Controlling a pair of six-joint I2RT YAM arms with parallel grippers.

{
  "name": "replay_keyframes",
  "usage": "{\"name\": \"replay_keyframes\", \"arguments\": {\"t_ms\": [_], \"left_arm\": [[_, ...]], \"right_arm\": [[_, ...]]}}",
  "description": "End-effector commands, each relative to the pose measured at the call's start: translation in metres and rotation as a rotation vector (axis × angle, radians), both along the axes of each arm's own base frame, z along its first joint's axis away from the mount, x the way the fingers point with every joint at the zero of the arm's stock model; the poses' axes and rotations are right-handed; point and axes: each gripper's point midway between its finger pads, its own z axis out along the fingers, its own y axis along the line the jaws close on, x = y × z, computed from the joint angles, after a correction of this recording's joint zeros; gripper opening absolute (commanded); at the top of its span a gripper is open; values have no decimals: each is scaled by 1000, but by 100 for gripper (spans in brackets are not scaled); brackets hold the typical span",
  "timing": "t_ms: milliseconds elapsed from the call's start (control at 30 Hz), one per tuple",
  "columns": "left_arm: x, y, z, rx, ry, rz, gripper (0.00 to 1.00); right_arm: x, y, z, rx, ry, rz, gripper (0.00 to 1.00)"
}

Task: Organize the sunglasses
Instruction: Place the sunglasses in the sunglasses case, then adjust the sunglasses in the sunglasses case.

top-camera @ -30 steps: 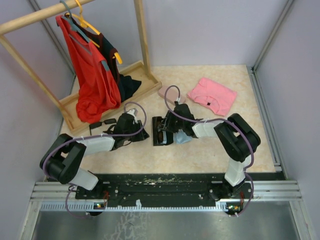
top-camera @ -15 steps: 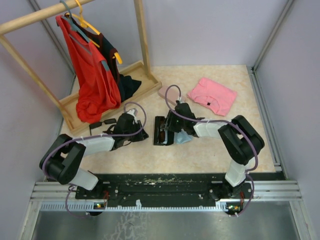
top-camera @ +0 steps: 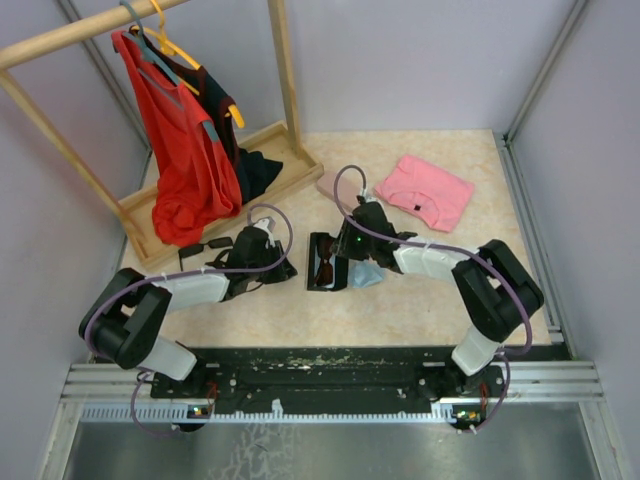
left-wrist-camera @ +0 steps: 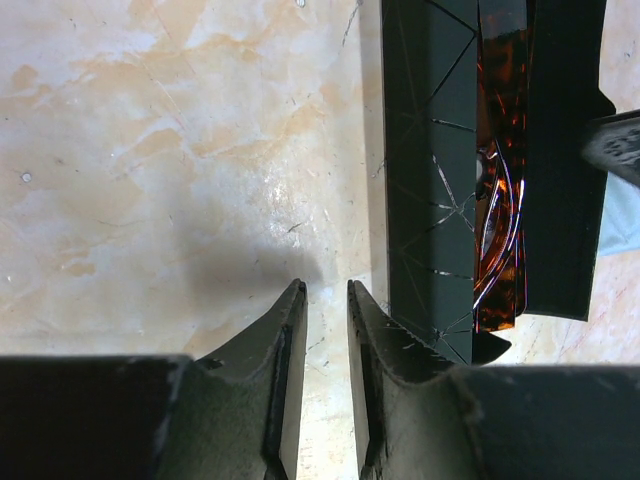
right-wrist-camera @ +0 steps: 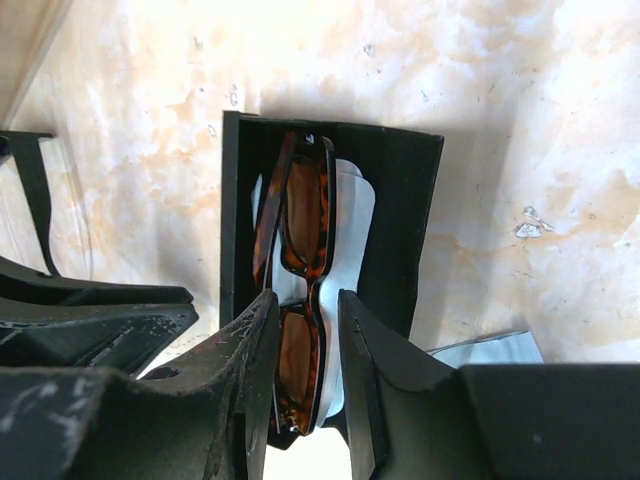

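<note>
Sunglasses, the reddish-brown pair (right-wrist-camera: 300,230), lie in the open black case (right-wrist-camera: 400,220) at centre frame. Your right pincer (right-wrist-camera: 307,296) straddles one end of them, and I cannot tell whether it grips. Your left pincer (left-wrist-camera: 325,290) is slightly apart and empty over the surface (left-wrist-camera: 150,150). The black pair (top-camera: 205,244) lies at centre left.

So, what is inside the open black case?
Folded reddish-brown sunglasses on a pale cloth. The cloth hides the case floor under it; the right end effector covers the near corners.

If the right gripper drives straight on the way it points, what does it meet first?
Probably the reddish-brown sunglasses, lying in the open black case directly ahead of the right gripper; depth is unclear.
</note>
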Motion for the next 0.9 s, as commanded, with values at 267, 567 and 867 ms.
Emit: {"name": "replay_keyframes", "arguments": {"t_ms": [267, 567, 867], "left_arm": [[10, -12, 19, -42, -41, -28, 26], [10, -20, 17, -45, -36, -48, 24], [15, -29, 18, -43, -39, -62, 24]], "right_arm": [[9, 9, 48, 24, -104, 50, 10], [10, 11, 13, -93, -16, 88, 0], [9, 14, -7, -211, 17, 93, 0]]}}
